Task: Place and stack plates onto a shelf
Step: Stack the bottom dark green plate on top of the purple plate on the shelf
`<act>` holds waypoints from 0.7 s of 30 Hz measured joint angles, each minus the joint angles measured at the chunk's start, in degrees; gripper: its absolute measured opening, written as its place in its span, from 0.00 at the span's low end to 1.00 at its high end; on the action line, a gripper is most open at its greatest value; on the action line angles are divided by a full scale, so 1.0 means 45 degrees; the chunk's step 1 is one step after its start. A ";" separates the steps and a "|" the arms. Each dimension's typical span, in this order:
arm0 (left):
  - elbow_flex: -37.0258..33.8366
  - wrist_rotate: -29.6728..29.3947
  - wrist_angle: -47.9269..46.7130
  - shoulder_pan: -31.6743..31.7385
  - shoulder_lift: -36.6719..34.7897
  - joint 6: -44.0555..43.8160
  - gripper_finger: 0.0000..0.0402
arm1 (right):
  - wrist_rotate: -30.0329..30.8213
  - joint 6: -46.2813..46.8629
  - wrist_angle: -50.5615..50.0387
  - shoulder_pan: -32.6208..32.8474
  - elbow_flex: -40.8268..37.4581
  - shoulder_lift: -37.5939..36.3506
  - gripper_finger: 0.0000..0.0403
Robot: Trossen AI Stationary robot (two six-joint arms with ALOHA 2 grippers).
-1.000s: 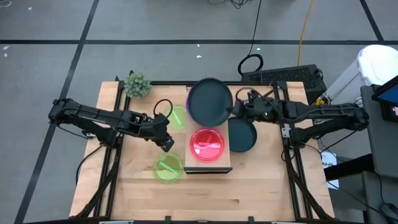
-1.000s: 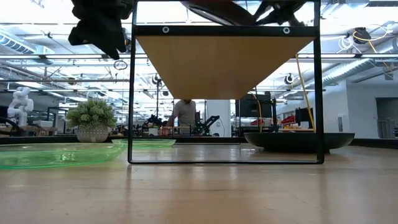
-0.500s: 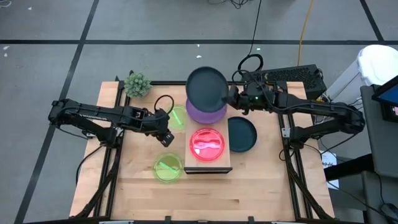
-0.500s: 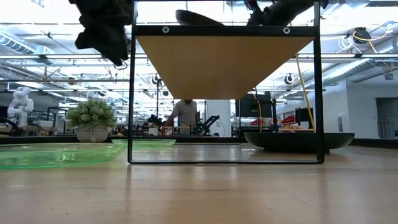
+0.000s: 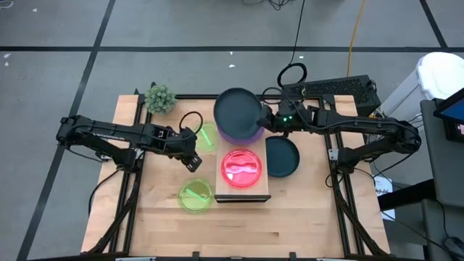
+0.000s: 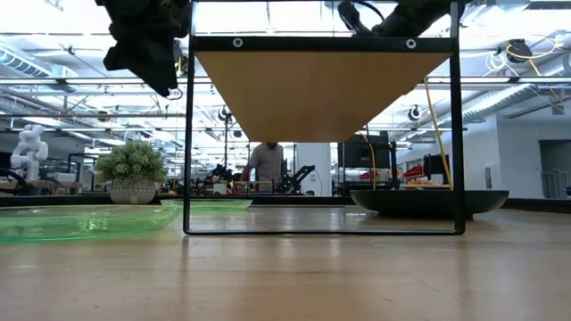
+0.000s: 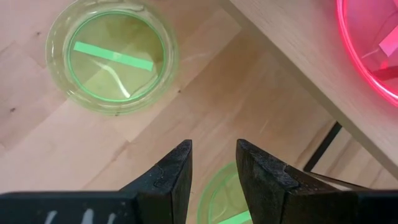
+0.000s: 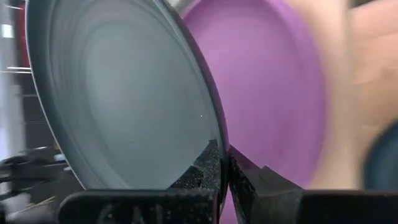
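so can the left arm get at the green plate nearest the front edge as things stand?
Probably yes. The left gripper hangs open and empty just behind that green plate, with the shelf close on the plate's right and bare table on its other sides.

I see pale, matt wood with visible grain on the table (image 5: 239, 225), and the shelf (image 5: 262, 190) looks like the same light plank on a thin black metal frame. The teal plate (image 8: 124, 106) reads as smooth plastic with a soft sheen and faint concentric rings. The purple plate (image 8: 280, 93) under it looks smooth and satiny. The pink plate (image 5: 241, 168) and green plate (image 7: 112, 59) are translucent, glossy plastic. My left gripper's fingers (image 7: 171, 177) look rough, dark and matt.
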 joint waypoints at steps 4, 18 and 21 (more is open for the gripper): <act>0.0000 0.0007 0.0000 0.0000 0.0000 -0.0085 0.32 | 0.0005 -0.0113 -0.0946 0.0000 0.0000 0.0000 0.00; 0.0000 0.0003 0.0000 0.0000 0.0005 -0.0099 0.32 | 0.0029 -0.0287 -0.1582 0.0000 0.0000 -0.0005 0.02; 0.0000 0.0002 0.0000 0.0000 0.0002 -0.0099 0.32 | 0.0030 -0.0292 -0.1601 0.0000 0.0000 -0.0005 0.02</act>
